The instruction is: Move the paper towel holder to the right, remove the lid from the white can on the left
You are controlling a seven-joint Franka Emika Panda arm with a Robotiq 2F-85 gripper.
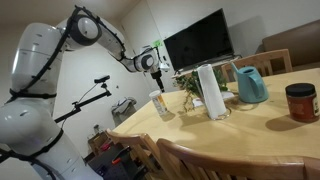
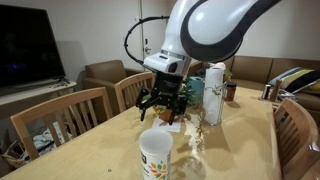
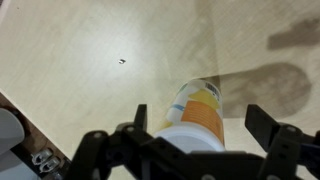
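Note:
The white can [image 1: 161, 106] [image 2: 155, 158] stands upright on the wooden table, with a yellow-orange mark on its side. A light lid [image 3: 186, 134] sits on its top. My gripper [image 1: 155, 68] [image 2: 160, 104] hangs open above the can without touching it. In the wrist view the can [image 3: 200, 105] lies between my two dark fingers [image 3: 264, 124], and my gripper [image 3: 202, 118] holds nothing. The paper towel holder [image 1: 210, 92] [image 2: 214, 95], a tall white roll, stands upright a short way beyond the can.
A teal watering can [image 1: 250, 85] and a dark red jar [image 1: 300, 103] stand further along the table [image 1: 250, 135]. A small plant [image 1: 188, 86] sits by the roll. Wooden chairs [image 2: 55, 118] ring the table; a TV [image 1: 200, 42] is behind.

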